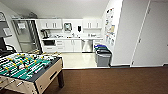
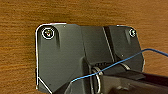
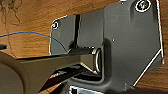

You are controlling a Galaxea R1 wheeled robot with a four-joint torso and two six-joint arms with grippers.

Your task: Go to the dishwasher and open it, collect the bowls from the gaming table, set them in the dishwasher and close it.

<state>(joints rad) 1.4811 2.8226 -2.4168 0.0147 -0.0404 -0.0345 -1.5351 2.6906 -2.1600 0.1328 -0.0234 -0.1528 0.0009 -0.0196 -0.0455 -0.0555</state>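
Dishwasher (image 1: 86,45) sits at twelve o'clock, door closed; bins (image 1: 102,56) at one could snag me. My claws' state: cannot tell.

Brushed steel on the dishwasher (image 1: 86,45) front, with a dull sheen. Smooth white fronts on the kitchen cabinets (image 1: 73,45) around it. Pale, glossy kitchen floor (image 1: 77,60), catching the ceiling light. Brown carpet (image 1: 112,80) in the foreground, matt and finely ribbed (warmer and streaky, almost wood-like, in both wrist views). Light wood-look sides and a matt green field on the foosball table (image 1: 25,68), with shiny metal rods. Matt grey plastic on the waste bins (image 1: 103,58). Paper sheets on the notice board (image 1: 109,26).
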